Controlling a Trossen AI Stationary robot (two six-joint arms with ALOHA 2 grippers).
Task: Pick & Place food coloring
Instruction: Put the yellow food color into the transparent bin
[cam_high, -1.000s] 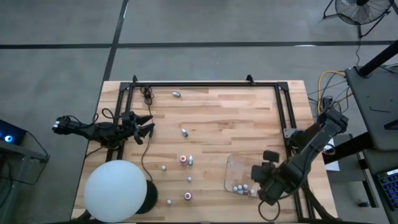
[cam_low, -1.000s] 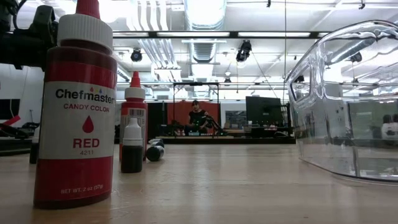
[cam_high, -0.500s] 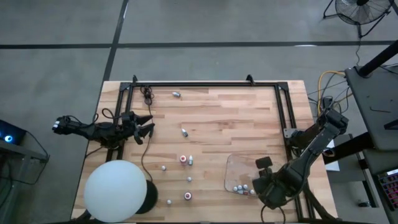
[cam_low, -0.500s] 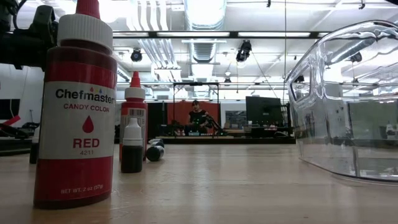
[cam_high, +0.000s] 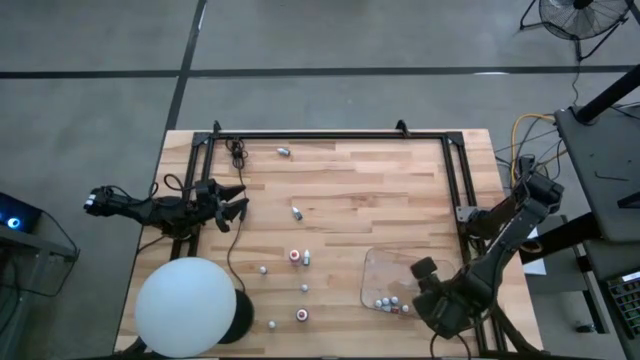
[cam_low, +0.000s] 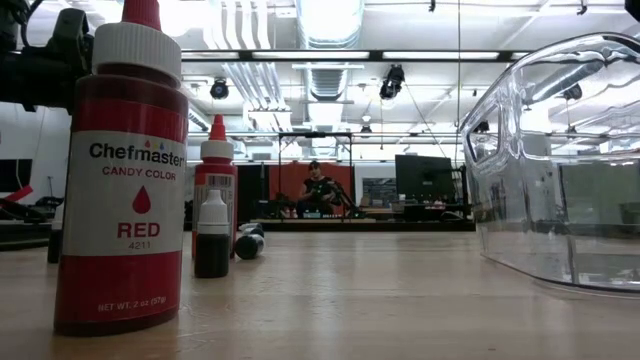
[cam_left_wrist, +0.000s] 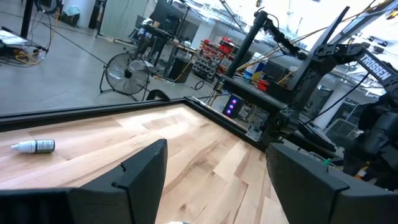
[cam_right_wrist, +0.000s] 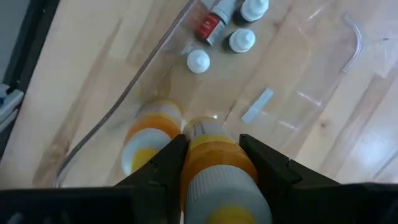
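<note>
Pale, banded wood planks make up the worktop (cam_high: 340, 190), which is framed by a dark metal rail. A clear, thin-walled plastic tray (cam_high: 385, 262) with rounded corners is set near the right front corner; in the low view it is seen as a glossy curved wall (cam_low: 560, 160). A big, smooth white ball (cam_high: 186, 306) is seen at the left front corner.

The food coloring (cam_high: 295, 257) is scattered — small cylindrical bottles with conical caps are spread over the middle of the worktop, one lies near the far rail, and a cluster is gathered inside the tray's front edge (cam_high: 390, 303). In the low view, a red-labelled bottle with a white collar (cam_low: 122, 170) is seen upright closest to the camera, with a smaller red one and a tiny dark one behind it.

The right tool (cam_high: 432, 290) is held over the tray's front right part, just beside the cluster. In the right wrist view its dark fingers (cam_right_wrist: 163, 168) are clamped on an orange bottle with a whitish collar (cam_right_wrist: 214, 162); another orange bottle, a red-labelled one and several white-capped ones lie in the tray beyond.

The left tool (cam_high: 232, 203) is parked at the worktop's left edge, well apart from every bottle — its blunt, matte fingers (cam_left_wrist: 140, 168) are spread, nothing between them.
</note>
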